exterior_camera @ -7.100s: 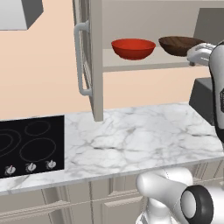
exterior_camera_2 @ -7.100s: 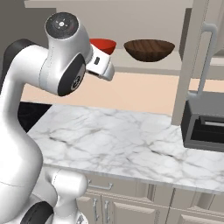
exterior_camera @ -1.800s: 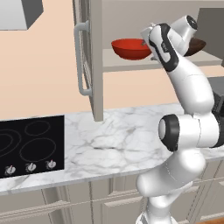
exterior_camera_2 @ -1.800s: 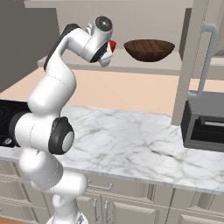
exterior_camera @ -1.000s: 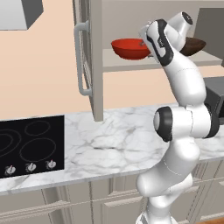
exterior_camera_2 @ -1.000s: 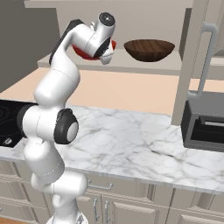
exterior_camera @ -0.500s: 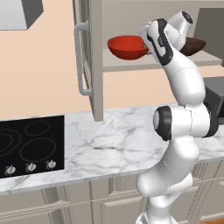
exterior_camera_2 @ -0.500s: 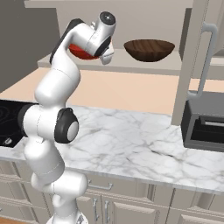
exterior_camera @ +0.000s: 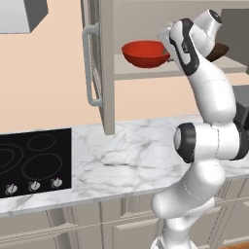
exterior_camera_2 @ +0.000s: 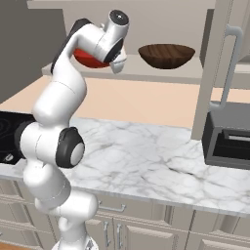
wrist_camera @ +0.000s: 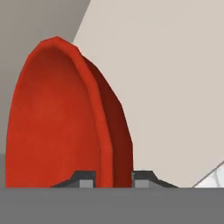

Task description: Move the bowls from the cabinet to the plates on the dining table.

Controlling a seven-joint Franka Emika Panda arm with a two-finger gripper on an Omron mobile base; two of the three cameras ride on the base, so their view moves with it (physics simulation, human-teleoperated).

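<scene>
In the hand view my gripper (wrist_camera: 113, 179) is shut on the rim of the red bowl (wrist_camera: 57, 122), one fingertip inside and one outside. From the left base view the red bowl (exterior_camera: 145, 52) hangs just above the shelf of the open cabinet (exterior_camera: 146, 73), with the gripper (exterior_camera: 168, 50) at its right rim. The arm partly hides this bowl (exterior_camera_2: 87, 58) in the right base view. The dark brown bowl (exterior_camera_2: 167, 55) rests on the same shelf, further right. The plates and the dining table are out of view.
A marble counter (exterior_camera: 131, 160) runs below the cabinet, with a black cooktop (exterior_camera: 34, 160) at its left and a dark appliance (exterior_camera_2: 228, 141) at its right. The open cabinet doors (exterior_camera: 99, 63) (exterior_camera_2: 219, 63) hang on both sides of the shelf.
The jaws have closed on the red bowl's rim. The bowl has risen slightly off the shelf and shifted a little to the left in the left base view.
</scene>
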